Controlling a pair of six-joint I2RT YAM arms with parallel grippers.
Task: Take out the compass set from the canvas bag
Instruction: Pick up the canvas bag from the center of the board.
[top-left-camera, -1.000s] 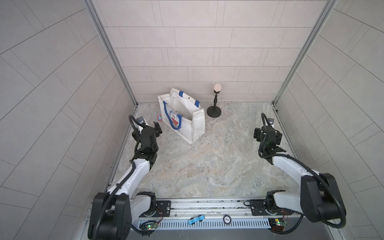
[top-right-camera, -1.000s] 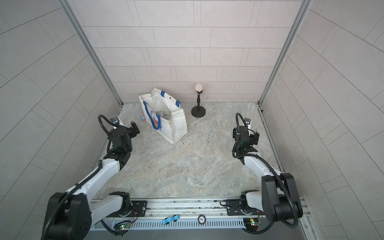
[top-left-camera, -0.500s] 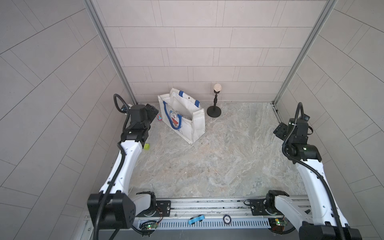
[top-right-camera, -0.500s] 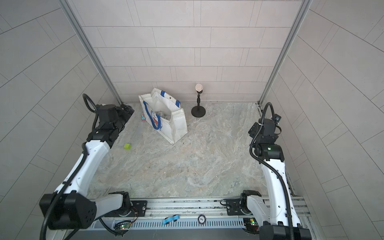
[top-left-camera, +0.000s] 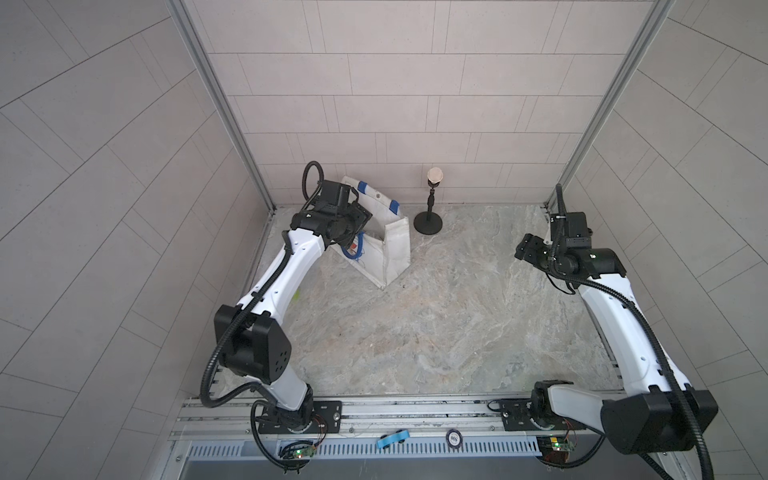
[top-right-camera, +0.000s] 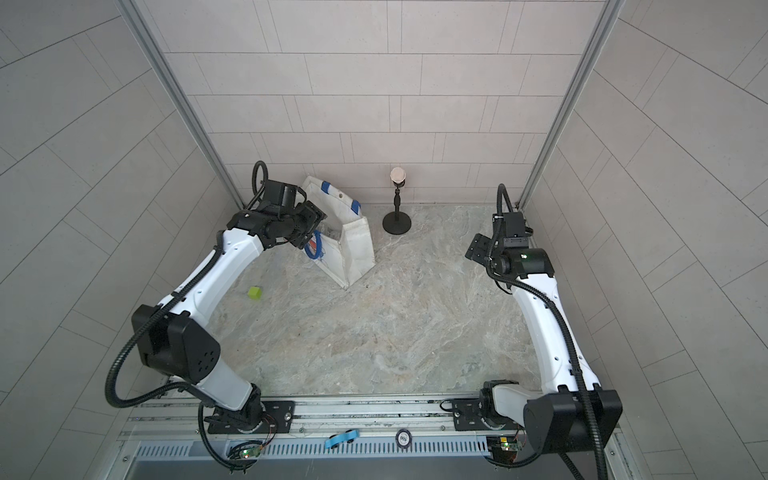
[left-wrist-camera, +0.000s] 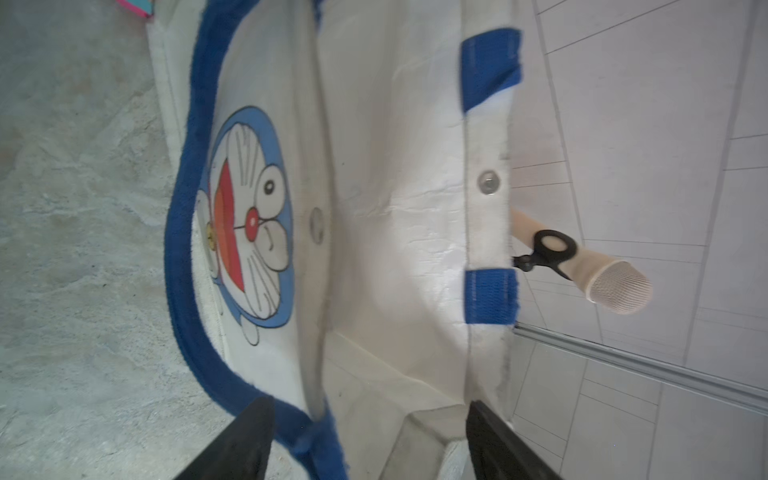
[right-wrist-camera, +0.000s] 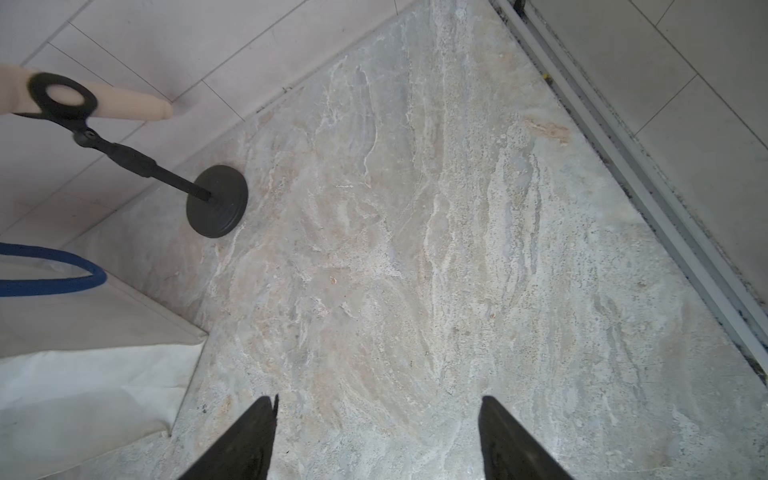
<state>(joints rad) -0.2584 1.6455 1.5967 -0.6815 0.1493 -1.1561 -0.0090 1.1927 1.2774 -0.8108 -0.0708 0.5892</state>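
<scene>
Canvas bag (top-left-camera: 395, 249) stands open-mouthed at the worktop's (top-left-camera: 415, 332) far left corner, beside a microphone stand (top-left-camera: 428, 224). The left claw (left-wrist-camera: 370, 401), folded low short of the bag a second ago, has swung up to the bag's mouth, jaws spread and empty. The right claw (right-wrist-camera: 378, 399), likewise released, has lifted over bare worktop, well apart. No compass set shows yet; reaching inside looks the likely next step.

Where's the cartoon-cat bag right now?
In both top views the canvas bag stands in the far left corner, the left gripper at its mouth, a microphone stand on its right.
</scene>
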